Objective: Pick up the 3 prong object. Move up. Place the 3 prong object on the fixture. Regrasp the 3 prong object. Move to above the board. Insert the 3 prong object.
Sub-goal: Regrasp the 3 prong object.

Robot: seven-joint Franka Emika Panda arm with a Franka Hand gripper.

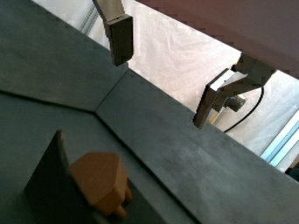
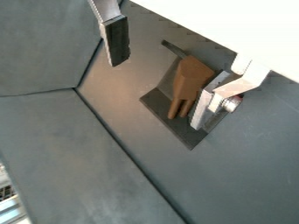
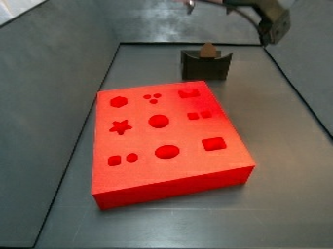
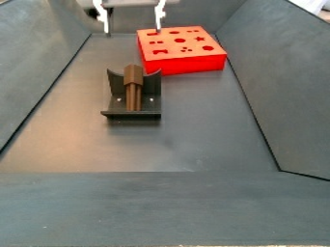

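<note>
In the side view from the near end of the dark bench (image 4: 180, 125), the fixture (image 4: 130, 95) is sitting left of centre, and the 3 prong object (image 4: 133, 80) is resting on it, standing upright with its prongs down. The gripper (image 4: 129, 12) is hanging above and behind the fixture, near the upper edge of the picture, with its 2 fingers (image 4: 99, 13) standing apart and nothing between them. To the right of the gripper, the board (image 4: 182, 48) is lying flat on the bench, well apart from the fixture.

In the side view from the opposite end, the board (image 3: 166, 134) is filling the left and centre, showing its darker cut-outs, among them 3 small holes. Behind it and to the right, the fixture (image 3: 205, 65) is carrying the 3 prong object (image 3: 205, 51), which is poking up from the notch. The gripper's position here is hard to read, since only a blurred dark part of the arm is showing at the top edge.

In both wrist views, the released fingers (image 1: 119, 39) (image 2: 114, 38) are hovering clear of the 3 prong object (image 1: 103, 182) (image 2: 186, 86), touching nothing.
</note>
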